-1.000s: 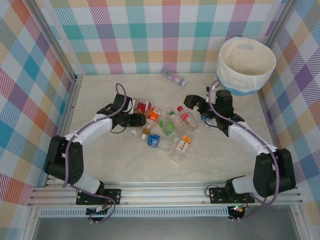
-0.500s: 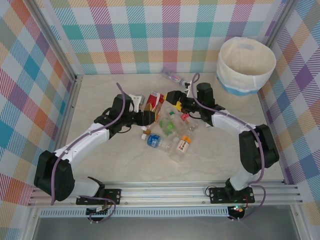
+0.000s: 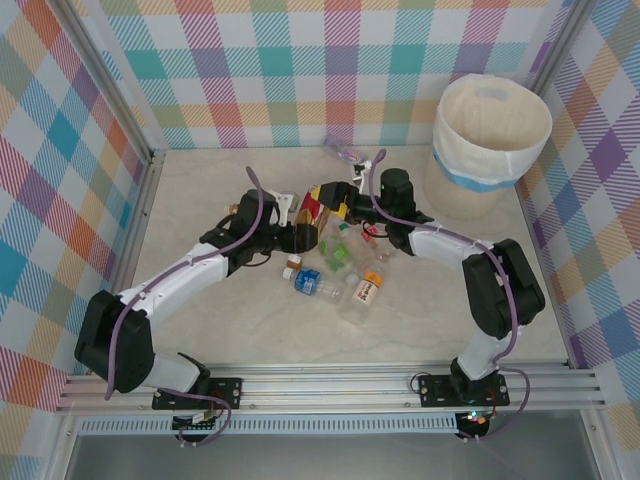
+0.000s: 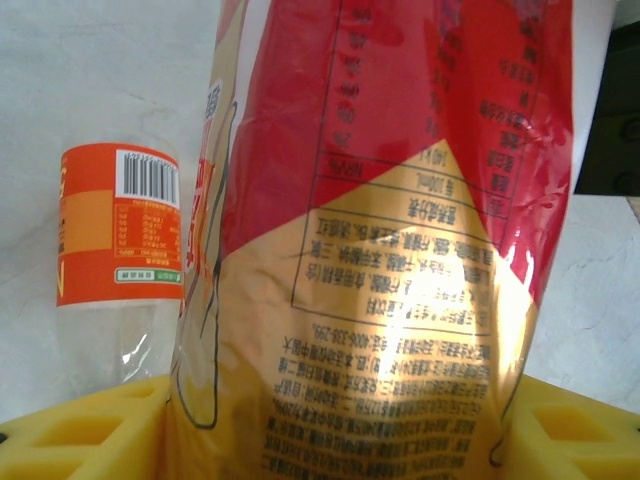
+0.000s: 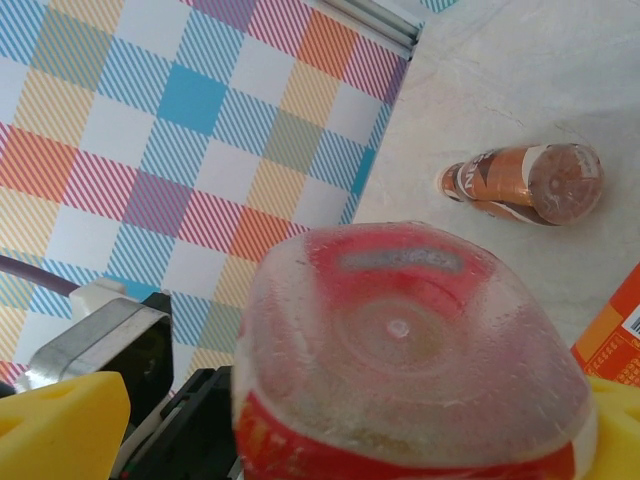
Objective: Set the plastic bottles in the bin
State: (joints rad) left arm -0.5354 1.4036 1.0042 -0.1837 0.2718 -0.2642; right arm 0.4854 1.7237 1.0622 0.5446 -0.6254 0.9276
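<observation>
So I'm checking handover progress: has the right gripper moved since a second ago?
Yes. The right gripper swung left, away from the bin, toward the left gripper.

Both arms reaching in toward mid-table, grippers nearly meeting.

Left arm stretched from its 7 o'clock base toward 1 o'clock, left gripper (image 3: 300, 232) with yellow pads (image 4: 75, 435) pinching a red-and-gold bottle (image 4: 390, 230). Right arm bent back from 5 o'clock toward 10 o'clock, right gripper (image 3: 335, 198) with its yellow pads (image 5: 55, 420) open around the same bottle's base.
</observation>
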